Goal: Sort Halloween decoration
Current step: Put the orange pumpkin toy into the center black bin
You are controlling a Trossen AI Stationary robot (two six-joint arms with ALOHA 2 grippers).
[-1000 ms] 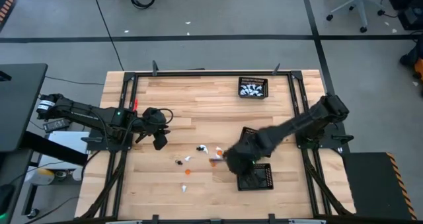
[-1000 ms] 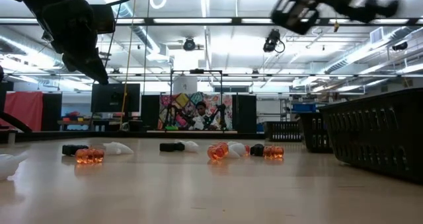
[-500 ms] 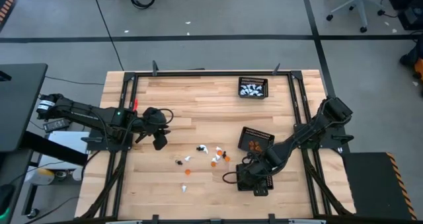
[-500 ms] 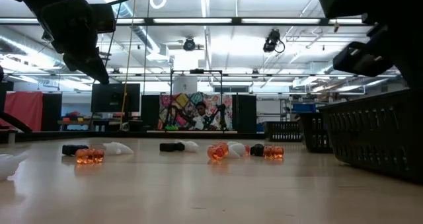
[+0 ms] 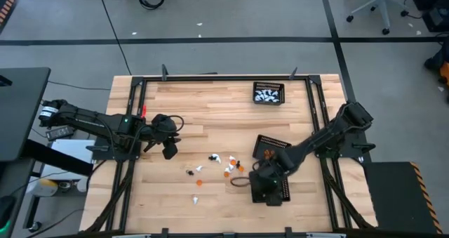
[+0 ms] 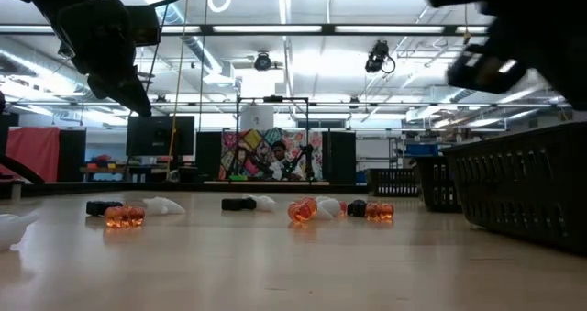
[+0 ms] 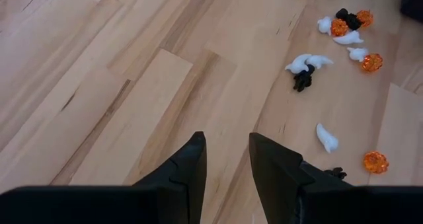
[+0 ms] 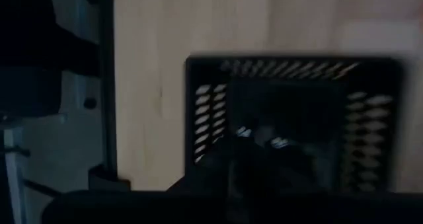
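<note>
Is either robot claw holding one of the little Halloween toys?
The left gripper holds nothing. The right gripper hangs over a black tray; any hold there cannot be told.

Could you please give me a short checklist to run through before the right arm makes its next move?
1. Right gripper over the near black mesh tray: ok, the right wrist view looks down into it.
2. Right jaws released over that tray: cannot tell, the view is too dark.
3. Loose figures still on the table to sort: ok, white, orange and black ones lie near the middle.
4. Left gripper clear of the pile: ok, it hangs above bare wood beside the figures, jaws apart and empty.
5. White figures' tray in place at the far edge: ok.
</note>
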